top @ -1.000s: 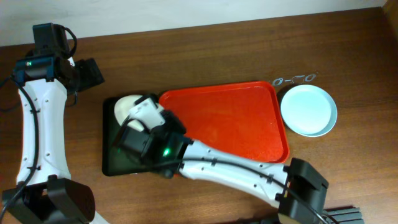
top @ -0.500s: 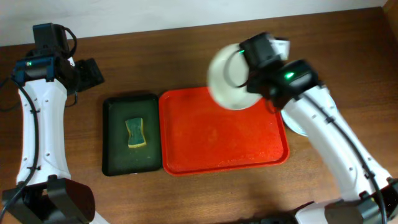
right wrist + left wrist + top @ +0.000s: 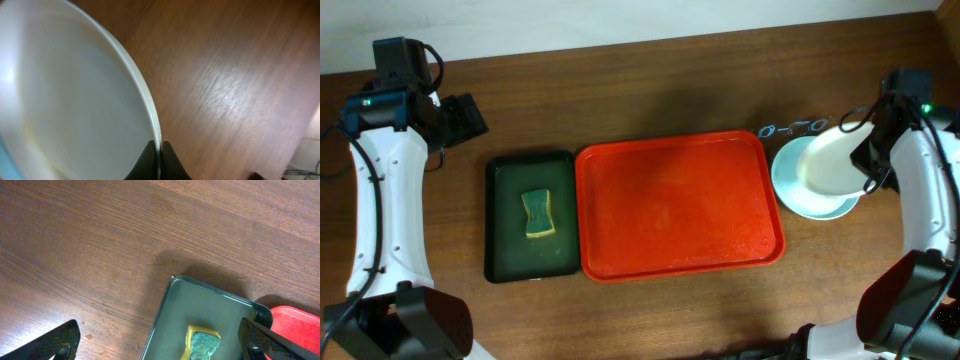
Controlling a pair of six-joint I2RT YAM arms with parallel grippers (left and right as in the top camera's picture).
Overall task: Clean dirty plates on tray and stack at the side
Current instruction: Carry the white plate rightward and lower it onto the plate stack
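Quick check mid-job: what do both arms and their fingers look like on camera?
The left arm and right arm share one build: smooth white links, bulky black joints, a small green light near each wrist and thin black cables alongside. The left fingers are black, tapered wedges. The right fingers are black and slim.

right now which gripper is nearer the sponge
Left. The left gripper hangs open by the green tray holding the sponge; the right gripper, shut on the cream plate, is far across the red tray.
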